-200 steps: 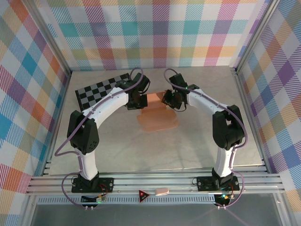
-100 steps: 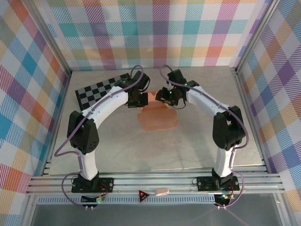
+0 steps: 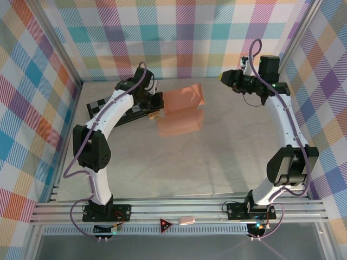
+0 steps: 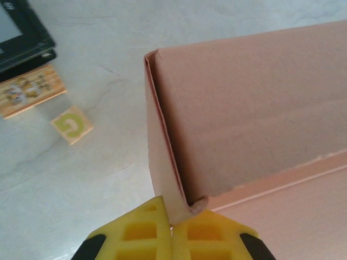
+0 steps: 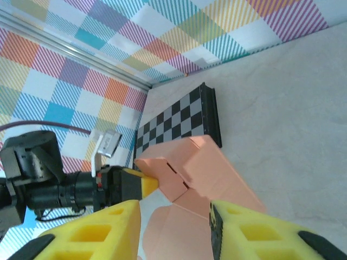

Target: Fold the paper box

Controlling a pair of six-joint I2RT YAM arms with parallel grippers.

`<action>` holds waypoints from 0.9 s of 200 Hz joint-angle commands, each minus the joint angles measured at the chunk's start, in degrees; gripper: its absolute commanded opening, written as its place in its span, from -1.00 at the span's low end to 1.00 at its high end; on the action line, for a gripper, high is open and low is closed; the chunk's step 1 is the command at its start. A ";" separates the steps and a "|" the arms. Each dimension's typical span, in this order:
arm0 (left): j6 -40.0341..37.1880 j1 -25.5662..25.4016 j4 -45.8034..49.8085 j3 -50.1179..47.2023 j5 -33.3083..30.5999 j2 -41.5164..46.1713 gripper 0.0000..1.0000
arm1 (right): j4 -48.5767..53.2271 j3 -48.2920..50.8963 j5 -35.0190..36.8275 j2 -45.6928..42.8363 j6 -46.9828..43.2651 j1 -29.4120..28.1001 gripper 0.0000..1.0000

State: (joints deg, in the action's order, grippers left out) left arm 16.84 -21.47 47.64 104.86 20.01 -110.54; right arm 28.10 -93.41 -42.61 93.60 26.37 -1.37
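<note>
The salmon-orange paper box [image 3: 183, 99] is partly folded: one panel stands up tilted, and a flat flap [image 3: 181, 124] hangs in the air below it. My left gripper [image 3: 159, 104] is shut on the box's left edge. In the left wrist view its yellow fingertips [image 4: 172, 225] pinch the lower corner of the folded wall [image 4: 244, 108]. My right gripper [image 3: 223, 77] hangs open near the back right, well away from the box. In the right wrist view the box [image 5: 209, 168] sits beyond the partly open gripper [image 5: 176, 230].
The black-and-grey checkerboard [image 3: 103, 105] lies at the back left, mostly under my left arm; it appears as checkerboard [image 5: 179, 122] too. A tiny tan block [image 4: 71, 124] with a green letter rests on the table left of the box. Checked walls enclose the table.
My right gripper has let go of the box and swung up to the back right. My left gripper has shifted back, and the box's upper panel now stands raised.
</note>
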 commanded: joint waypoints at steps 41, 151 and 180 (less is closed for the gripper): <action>-1.72 0.25 -2.92 1.49 13.33 -2.61 -1.00 | 3.97 2.01 -11.41 8.19 -13.97 -0.14 -0.33; -1.92 0.20 -2.37 2.10 14.98 -4.02 -1.00 | 5.67 0.56 -12.41 11.32 -18.99 -1.78 -0.27; -1.90 0.13 -2.36 2.45 14.99 -4.14 -1.00 | 6.87 -0.70 -11.20 11.68 -19.77 -3.17 -0.29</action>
State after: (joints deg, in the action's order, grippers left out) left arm 15.53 -21.23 45.91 105.06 33.01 -114.06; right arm 33.36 -91.48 -52.60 104.44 9.32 -2.90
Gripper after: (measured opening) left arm 0.047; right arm 0.356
